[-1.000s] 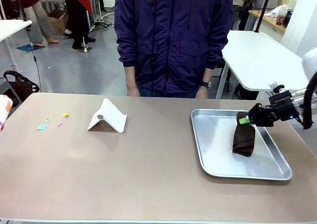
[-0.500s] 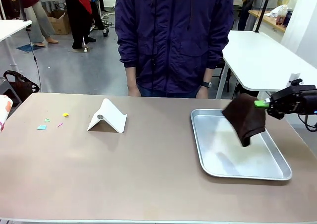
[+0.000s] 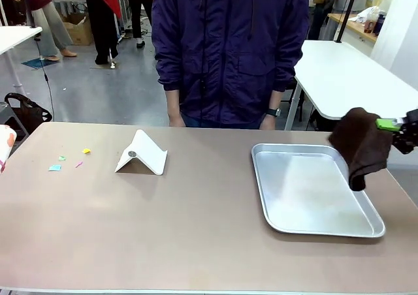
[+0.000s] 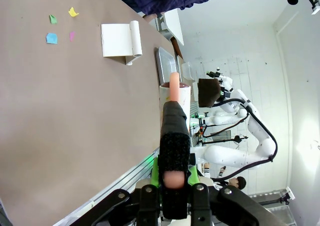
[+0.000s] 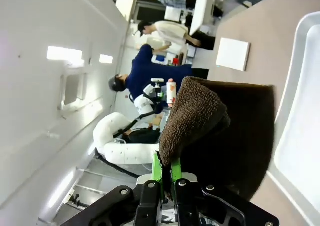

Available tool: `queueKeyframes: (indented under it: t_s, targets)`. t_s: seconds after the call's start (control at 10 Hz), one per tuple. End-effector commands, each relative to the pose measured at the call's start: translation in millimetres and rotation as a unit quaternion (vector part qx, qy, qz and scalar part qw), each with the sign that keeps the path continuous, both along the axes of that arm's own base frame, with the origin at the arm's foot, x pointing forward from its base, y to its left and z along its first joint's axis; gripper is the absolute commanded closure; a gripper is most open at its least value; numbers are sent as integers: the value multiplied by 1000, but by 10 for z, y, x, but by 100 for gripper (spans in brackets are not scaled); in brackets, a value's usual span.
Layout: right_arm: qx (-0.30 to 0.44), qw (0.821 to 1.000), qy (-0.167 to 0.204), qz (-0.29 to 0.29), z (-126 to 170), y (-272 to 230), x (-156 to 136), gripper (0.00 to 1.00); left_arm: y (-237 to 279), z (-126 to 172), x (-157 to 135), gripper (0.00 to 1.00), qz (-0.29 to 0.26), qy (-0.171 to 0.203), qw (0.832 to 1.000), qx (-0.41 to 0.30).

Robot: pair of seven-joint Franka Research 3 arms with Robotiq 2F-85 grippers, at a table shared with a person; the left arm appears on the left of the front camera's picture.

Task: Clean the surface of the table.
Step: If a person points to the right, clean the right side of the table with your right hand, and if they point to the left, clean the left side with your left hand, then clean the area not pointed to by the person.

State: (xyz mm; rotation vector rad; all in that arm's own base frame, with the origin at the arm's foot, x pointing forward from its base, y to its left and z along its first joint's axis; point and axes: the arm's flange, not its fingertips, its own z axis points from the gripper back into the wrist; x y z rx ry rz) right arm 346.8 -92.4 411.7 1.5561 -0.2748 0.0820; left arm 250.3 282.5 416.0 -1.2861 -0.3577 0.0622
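Black fingers (image 5: pixel 156 172), green pads (image 5: pixel 175 170)

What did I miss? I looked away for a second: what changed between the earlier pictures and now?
The right gripper, shut on the brown cloth, lifted it out of the metal tray and carried it up and toward the robot's right, past the tray's right rim. The tray, the white folded stand, the paper scraps and the person stayed put.

The table (image 3: pixel 163 230) top is smooth and matt; the tray (image 3: pixel 307 194) near its right edge is glossy metal; the brown cloth (image 3: pixel 360 145) looks nubby terry; the white stand (image 3: pixel 147 153) may be plastic
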Motion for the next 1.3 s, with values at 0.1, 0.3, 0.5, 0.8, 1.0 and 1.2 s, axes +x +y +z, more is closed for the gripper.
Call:
queueKeyframes:
  t_s: [0.1,0.3,0.5,0.8,1.0,1.2]
  targets:
    - [7,1000,9,-16,99,64,-306,93,-24,37,-15,86,-3,7,1000,1]
    - [2,1000,-5,-9,52,5,-158,93,-24,37,-15,86,-3,7,1000,1]
    - [2,1000,-5,-9,52,5,-158,93,-24,37,-15,86,-3,7,1000,1]
    - [2,1000,-5,-9,52,5,-158,93,-24,37,-15,86,-3,7,1000,1]
    - [2,1000,-5,-9,52,5,-158,93,-24,37,-15,86,-3,7,1000,1]
    - [2,1000,-5,-9,52,5,-158,93,-24,37,-15,86,-3,7,1000,1]
